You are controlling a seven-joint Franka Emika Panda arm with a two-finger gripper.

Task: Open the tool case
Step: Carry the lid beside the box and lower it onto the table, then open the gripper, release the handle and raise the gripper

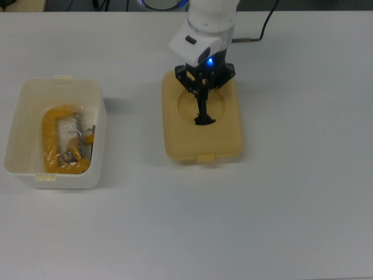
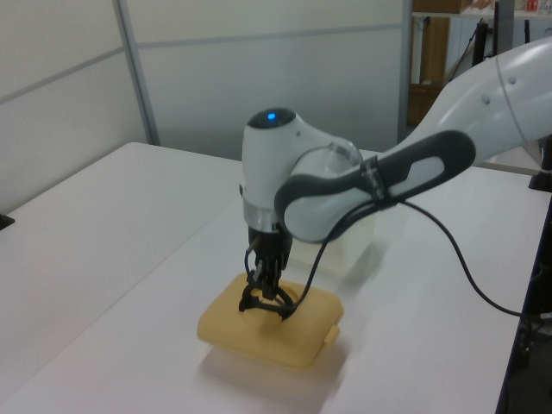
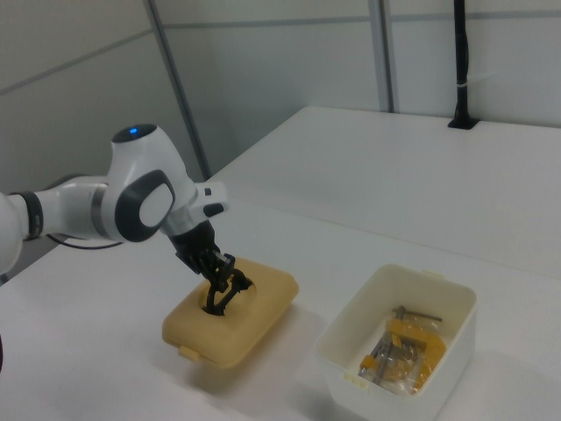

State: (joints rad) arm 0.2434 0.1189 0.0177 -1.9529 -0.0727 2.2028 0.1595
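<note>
Holding the black handle (image 1: pixel 203 111) of the tan lid (image 1: pixel 202 119), the gripper (image 1: pixel 204 99) has its jaws closed on it, as far as the top view lets me judge. This lid hangs above the white worktop (image 1: pixel 303 192), well apart from the white tub (image 1: pixel 55 133) on the top view's left. The tool case is therefore open, and a yellow clamp (image 1: pixel 63 140) shows inside. Probably only the lowering of the lid and the release of the handle remain.
</note>
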